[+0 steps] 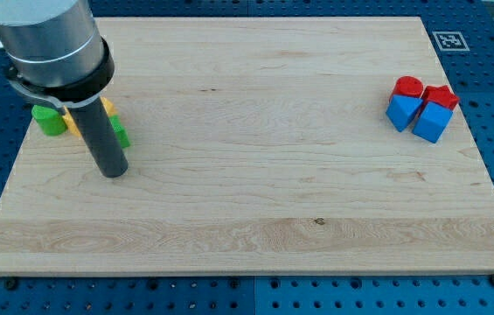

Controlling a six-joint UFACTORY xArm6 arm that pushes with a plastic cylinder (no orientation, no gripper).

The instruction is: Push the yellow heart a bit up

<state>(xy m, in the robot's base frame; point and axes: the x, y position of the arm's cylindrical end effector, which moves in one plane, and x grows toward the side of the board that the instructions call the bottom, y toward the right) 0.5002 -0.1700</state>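
Observation:
My tip rests on the board at the view's left, just below a small cluster of blocks. Only yellow slivers show behind the rod: one piece to the rod's right and one to its left; the heart shape cannot be made out. A green block sits at the cluster's left and another green block peeks out to the rod's right. The rod hides the middle of the cluster.
At the view's right stand a red cylinder, a red block and two blue blocks, packed together. A fiducial marker sits at the board's top right corner.

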